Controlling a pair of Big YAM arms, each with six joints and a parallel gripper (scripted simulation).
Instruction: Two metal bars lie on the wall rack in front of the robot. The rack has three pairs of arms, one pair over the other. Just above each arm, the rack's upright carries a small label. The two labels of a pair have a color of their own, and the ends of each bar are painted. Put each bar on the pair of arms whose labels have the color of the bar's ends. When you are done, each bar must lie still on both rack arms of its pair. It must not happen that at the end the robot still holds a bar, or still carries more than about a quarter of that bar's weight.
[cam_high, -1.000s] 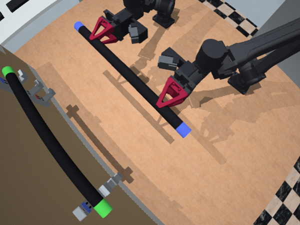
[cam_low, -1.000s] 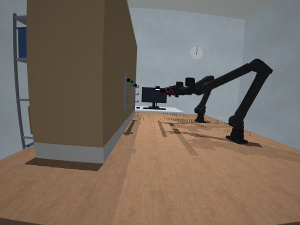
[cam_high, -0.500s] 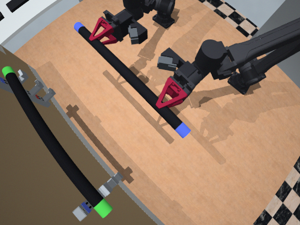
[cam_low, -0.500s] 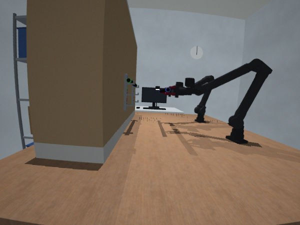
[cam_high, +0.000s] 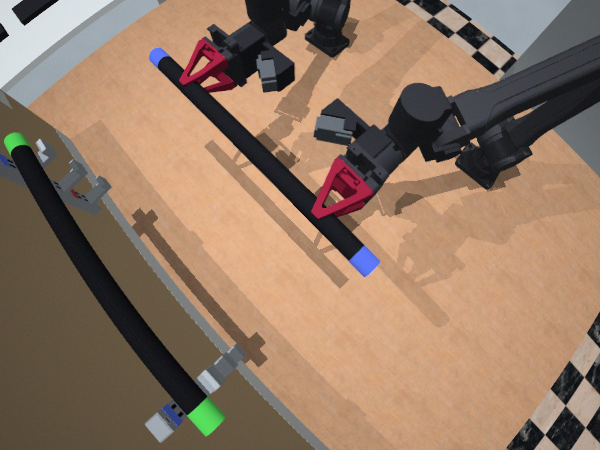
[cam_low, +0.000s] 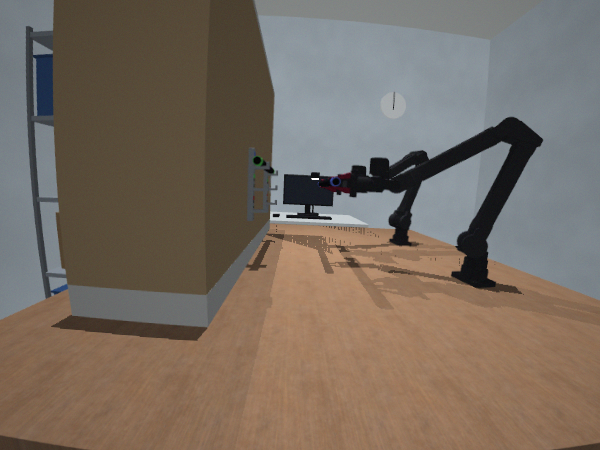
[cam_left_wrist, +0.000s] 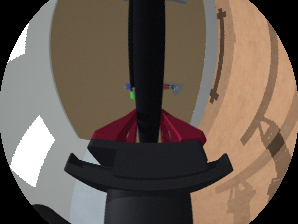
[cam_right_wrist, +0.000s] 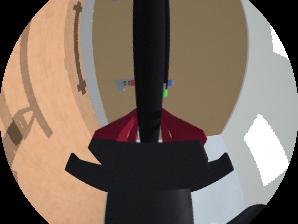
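The blue-ended bar (cam_high: 260, 160) (cam_left_wrist: 150, 60) (cam_right_wrist: 148, 55) is held level in the air, away from the rack. My left gripper (cam_high: 327, 214) (cam_left_wrist: 148, 112) is shut on it near one end, and my right gripper (cam_high: 197, 87) (cam_right_wrist: 149, 112) is shut on it near the other. The green-ended bar (cam_high: 112, 297) lies on the rack's top pair of arms, beside the blue label (cam_high: 172, 414); its end shows in the exterior view (cam_low: 257, 161). The rack upright (cam_low: 250, 200) carries a green label (cam_low: 254, 176) at the middle and a red label (cam_low: 254, 199) at the bottom.
The rack is fixed to a brown wall panel (cam_high: 75, 350) (cam_low: 240, 100). Grey rack arms (cam_high: 217, 372) stick out below the green-ended bar. The wooden table (cam_high: 450, 360) (cam_low: 350, 375) lies below both arms. A monitor (cam_low: 295, 187) stands beyond the table.
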